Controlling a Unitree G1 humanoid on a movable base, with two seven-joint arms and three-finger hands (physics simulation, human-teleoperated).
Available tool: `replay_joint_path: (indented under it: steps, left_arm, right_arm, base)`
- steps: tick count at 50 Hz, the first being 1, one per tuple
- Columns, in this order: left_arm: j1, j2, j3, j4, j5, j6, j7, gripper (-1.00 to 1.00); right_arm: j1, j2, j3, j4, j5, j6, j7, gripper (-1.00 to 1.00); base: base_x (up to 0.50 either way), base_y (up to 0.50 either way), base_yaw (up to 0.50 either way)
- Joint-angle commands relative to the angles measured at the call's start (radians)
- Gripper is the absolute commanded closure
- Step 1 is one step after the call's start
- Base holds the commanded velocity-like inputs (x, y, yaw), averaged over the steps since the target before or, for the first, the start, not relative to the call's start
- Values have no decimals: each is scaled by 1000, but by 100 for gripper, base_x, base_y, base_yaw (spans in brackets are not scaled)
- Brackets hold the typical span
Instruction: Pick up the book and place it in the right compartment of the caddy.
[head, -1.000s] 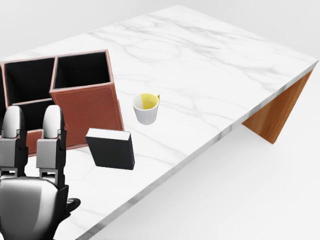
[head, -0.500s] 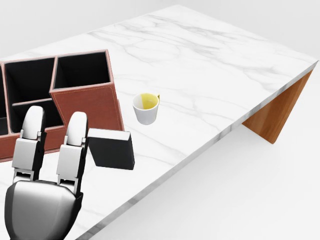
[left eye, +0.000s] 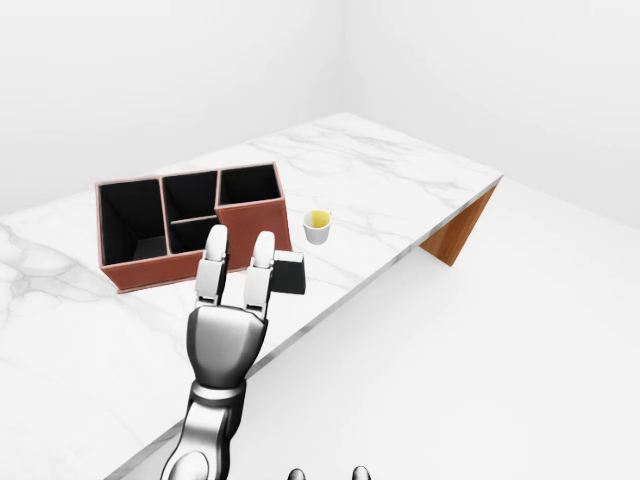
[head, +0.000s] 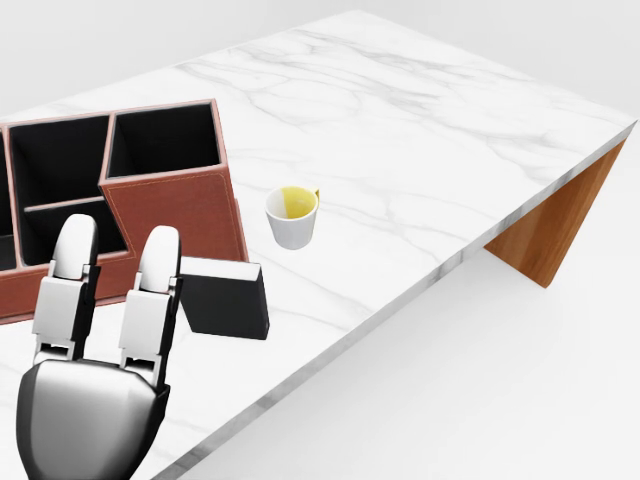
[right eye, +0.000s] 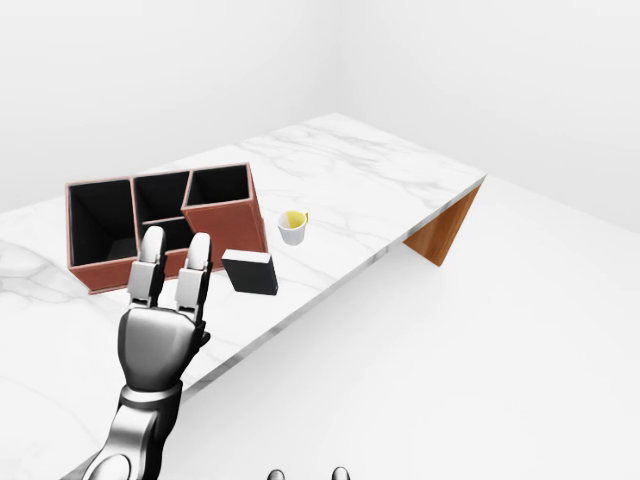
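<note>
The black book (head: 225, 298), with a white page edge on top, stands on the marble table (head: 420, 130) just below the caddy's right corner. The brown caddy (head: 180, 210) has several dark, open compartments; its right compartment (head: 165, 140) holds nothing that I can see. My left hand (head: 117, 248) is open, fingers straight and pointing up the view, just left of the book. The right-eye view shows a gap between this hand (right eye: 172, 248) and the book (right eye: 250, 272). Only two fingertips (left eye: 295, 473) of my right hand show, at the bottom edge.
A white cup (head: 291, 217) with a yellow inside stands right of the caddy and above the book. The table's near edge (head: 400, 300) runs diagonally just below the book. A wooden leg (head: 560, 225) shows under the right corner.
My left hand has moved right from the lower left corner toward the book; its right finger now overlaps the book's left edge in the head view. Book, caddy and cup have not moved.
</note>
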Motion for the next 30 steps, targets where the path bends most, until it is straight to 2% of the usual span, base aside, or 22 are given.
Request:
replay_joint_path:
  steps: [1,30]
  left_arm:
    - [-1,1,-1,2,0,0,0,-100]
    - [1,5,-6,3,6,0,0,-100]
  right_arm:
    - [-1,0,0,0,-2,0,0,-100]
    - [2,2,0,-5,16,0,0,-100]
  base:
    - [0,0,0]
    - [0,0,0]
